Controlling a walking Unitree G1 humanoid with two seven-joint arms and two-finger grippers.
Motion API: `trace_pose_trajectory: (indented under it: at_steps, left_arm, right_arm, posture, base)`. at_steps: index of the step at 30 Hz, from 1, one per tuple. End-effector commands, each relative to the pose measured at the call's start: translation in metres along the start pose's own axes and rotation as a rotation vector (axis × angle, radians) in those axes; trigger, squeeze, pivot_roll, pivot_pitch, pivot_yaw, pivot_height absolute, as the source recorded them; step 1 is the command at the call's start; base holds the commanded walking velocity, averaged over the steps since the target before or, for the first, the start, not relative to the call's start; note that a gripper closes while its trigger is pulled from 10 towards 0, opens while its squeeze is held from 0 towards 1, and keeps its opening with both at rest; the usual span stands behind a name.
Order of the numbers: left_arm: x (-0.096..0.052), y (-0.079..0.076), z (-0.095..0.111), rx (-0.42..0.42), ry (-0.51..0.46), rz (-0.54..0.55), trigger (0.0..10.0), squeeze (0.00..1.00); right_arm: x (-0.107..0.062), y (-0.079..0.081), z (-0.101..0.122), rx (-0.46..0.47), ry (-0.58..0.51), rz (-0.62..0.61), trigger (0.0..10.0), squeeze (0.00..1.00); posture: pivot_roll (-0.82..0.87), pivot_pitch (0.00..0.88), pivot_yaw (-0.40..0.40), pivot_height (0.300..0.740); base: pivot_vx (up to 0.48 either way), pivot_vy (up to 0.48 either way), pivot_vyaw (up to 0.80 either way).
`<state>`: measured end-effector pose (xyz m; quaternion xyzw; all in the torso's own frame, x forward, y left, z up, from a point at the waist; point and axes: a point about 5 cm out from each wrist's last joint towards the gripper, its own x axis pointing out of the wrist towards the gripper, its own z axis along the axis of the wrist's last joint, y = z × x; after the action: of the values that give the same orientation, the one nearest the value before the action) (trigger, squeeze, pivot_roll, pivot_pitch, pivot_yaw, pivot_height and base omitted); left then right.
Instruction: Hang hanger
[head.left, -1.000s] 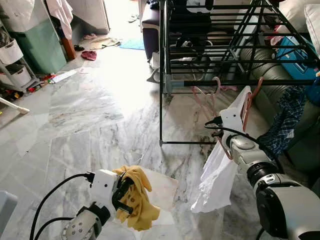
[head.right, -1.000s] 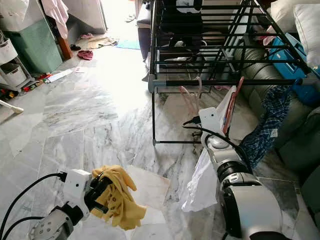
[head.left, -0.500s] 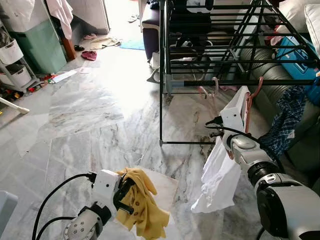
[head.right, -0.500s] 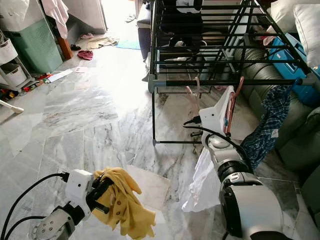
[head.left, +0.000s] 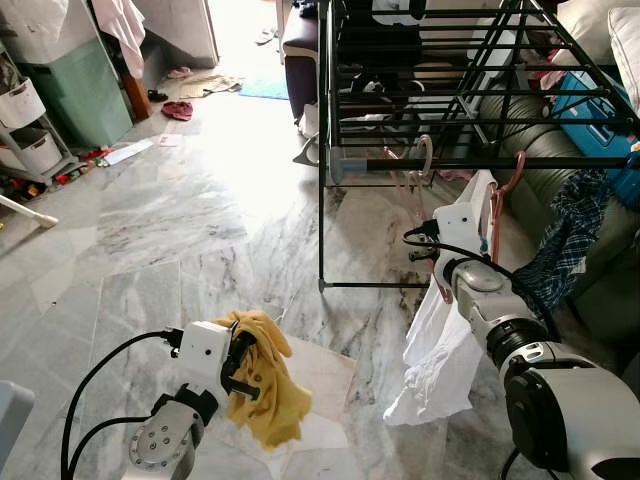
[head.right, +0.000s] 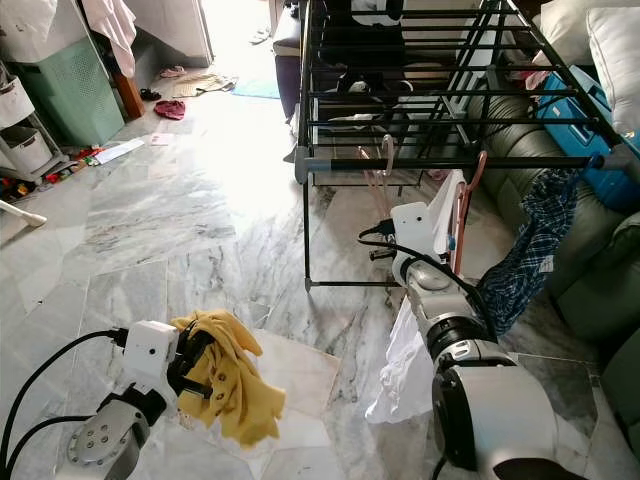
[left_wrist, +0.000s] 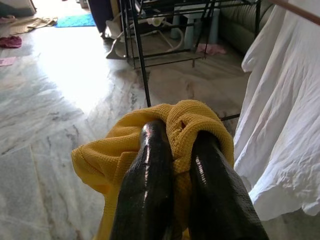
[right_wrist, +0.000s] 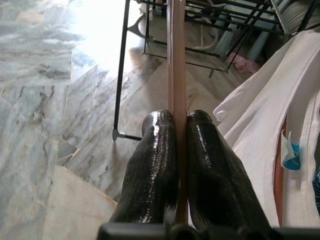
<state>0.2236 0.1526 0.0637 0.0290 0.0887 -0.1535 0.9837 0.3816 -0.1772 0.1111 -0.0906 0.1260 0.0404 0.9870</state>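
The robot's right gripper (right_wrist: 176, 150) is clamped on a slim pink plastic hanger (head.left: 496, 205) carrying no garment, raised just beside the front rail of a black metal drying rack (head.left: 470, 163); the hook appears not yet over the bar, so the hanging itself seems still to come. Lower down, the left gripper (left_wrist: 175, 165) grips a bunched yellow knitted cloth (head.left: 262, 380) above the grey marble floor (head.left: 170, 230).

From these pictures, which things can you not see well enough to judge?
- Hook of the pink hanger: eye views, too thin to tell whether it touches the rack bar.
- Yellow cloth: left wrist view, lower part cut off by the edge.
- White garment: its shape is hidden in its own folds.
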Motion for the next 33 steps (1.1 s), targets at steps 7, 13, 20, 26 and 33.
trace_pose_trajectory:
  at_steps: [7,13,20,26,33]
  left_arm:
    - [0.015,-0.001,0.008,0.015,-0.052,0.010,10.0,0.00]
    - [0.025,-0.006,0.009,0.021,-0.060,-0.025,10.0,0.00]
    - [0.032,-0.004,0.010,0.027,-0.067,-0.034,10.0,0.00]
    - [0.031,-0.006,0.008,0.031,-0.061,-0.047,10.0,0.00]
    - [0.030,0.000,0.011,0.028,-0.081,-0.016,10.0,0.00]
  right_arm:
    - [-0.011,-0.009,-0.008,-0.016,-0.124,-0.006,0.0,0.00]
    - [-0.020,-0.011,-0.025,0.016,-0.125,-0.042,0.0,0.00]
    - [-0.031,-0.005,-0.044,0.024,-0.114,-0.041,0.3,0.00]
    - [-0.031,-0.007,-0.038,0.039,-0.140,-0.057,0.0,0.00]
    - [-0.042,0.010,-0.052,0.023,-0.126,0.007,0.0,0.00]
  posture:
    - [0.06,0.000,0.018,0.740]
    - [0.02,0.000,0.038,0.740]
    - [0.01,0.000,0.053,0.740]
    - [0.01,0.000,0.059,0.740]
    - [0.02,0.000,0.053,0.740]
  base:
    - [0.000,0.000,0.00]
    - [0.000,0.000,0.00]
    - [0.000,0.000,0.00]
    - [0.000,0.000,0.00]
    - [0.000,0.000,0.00]
